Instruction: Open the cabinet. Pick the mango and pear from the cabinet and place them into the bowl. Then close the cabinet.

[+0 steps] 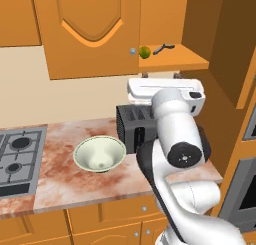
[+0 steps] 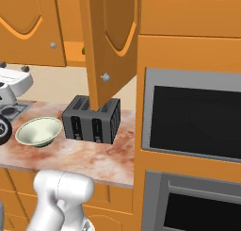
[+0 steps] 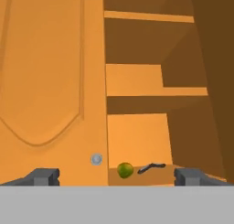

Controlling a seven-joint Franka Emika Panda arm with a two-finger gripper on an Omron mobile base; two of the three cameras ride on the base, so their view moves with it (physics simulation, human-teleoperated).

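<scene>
Dark gripper (image 3: pixel 116 176) jaws spread wide, empty, facing the half-open cabinet (image 3: pixel 50 81). Pear (image 3: pixel 125 170) sits on bottom shelf beside a dark utensil (image 3: pixel 151 167). Bowl (image 1: pixel 99 153) rests on counter (image 1: pixel 65 181) beside toaster (image 1: pixel 131 126).

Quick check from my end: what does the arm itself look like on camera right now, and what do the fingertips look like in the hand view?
The arm is made of glossy white rounded links with dark grey to black joint sections and a round black end cap bearing a small pale centre mark. No cables or lettering are visible. In the hand view the gripper shows two small dark grey, blocky fingertips.
</scene>
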